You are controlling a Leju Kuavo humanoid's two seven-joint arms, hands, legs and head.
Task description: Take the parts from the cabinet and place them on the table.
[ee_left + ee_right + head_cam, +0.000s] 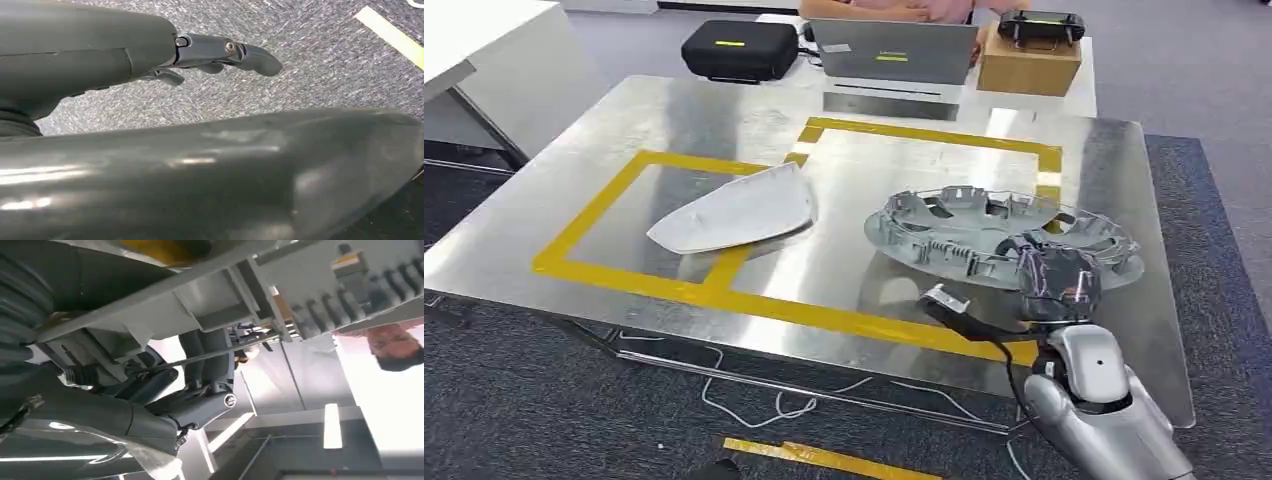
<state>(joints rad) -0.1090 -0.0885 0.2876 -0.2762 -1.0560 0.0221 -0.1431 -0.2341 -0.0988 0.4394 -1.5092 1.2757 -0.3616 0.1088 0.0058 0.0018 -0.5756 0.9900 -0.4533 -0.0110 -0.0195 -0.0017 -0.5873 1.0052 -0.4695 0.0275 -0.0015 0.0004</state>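
Observation:
A white curved shell part (739, 212) lies on the metal table (624, 130), across the yellow tape line. To its right is a round grey ribbed cover (944, 235), reaching out over the taped square's right line. My right hand (1059, 280) is at that cover's near right rim and grips it. In the right wrist view its dark fingers (200, 360) reach past the grey cover's rim (210, 300), with the thumb below. My left hand (220, 52) hangs over grey carpet, fingers stretched out and holding nothing.
At the table's far edge stand a black case (739, 48), a laptop (892, 52) and a cardboard box (1028, 62) with a controller (1041, 25) on top. A person (894, 8) is behind them. Cables (764, 405) trail on the carpet under the near edge.

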